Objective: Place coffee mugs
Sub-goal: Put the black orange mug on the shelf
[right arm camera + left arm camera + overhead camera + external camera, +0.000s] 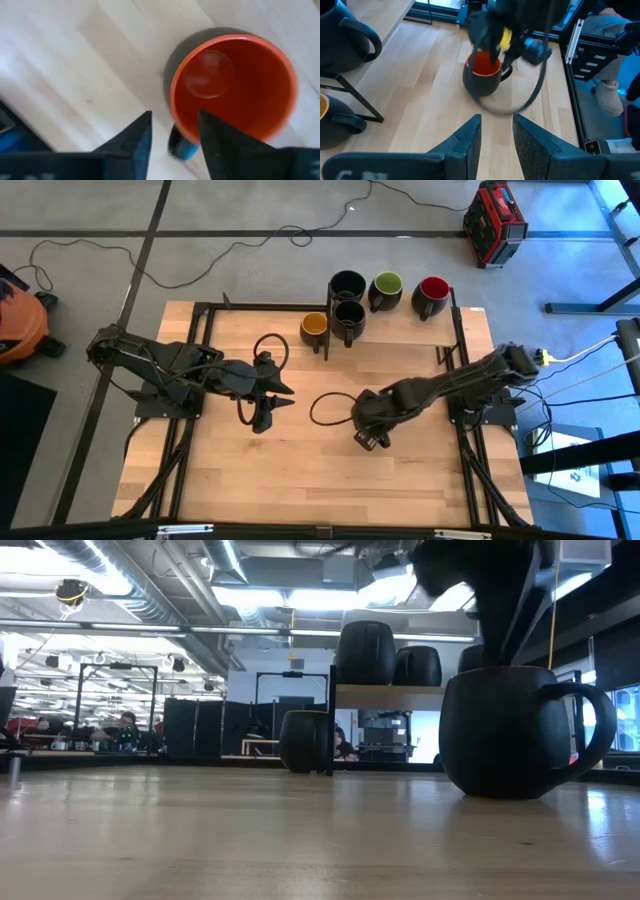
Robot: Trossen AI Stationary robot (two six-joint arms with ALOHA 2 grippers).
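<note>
Wooden tabletop, upright orange-red mug beneath right claw, fingers apart, gripping nothing.

Overhead camera looks down at an angle on the whole table. Low camera sits at tabletop level, facing across into the room, very near the orange-red mug. Left wrist camera views that mug from farther off; right wrist camera looks steeply down into it, close.
</note>
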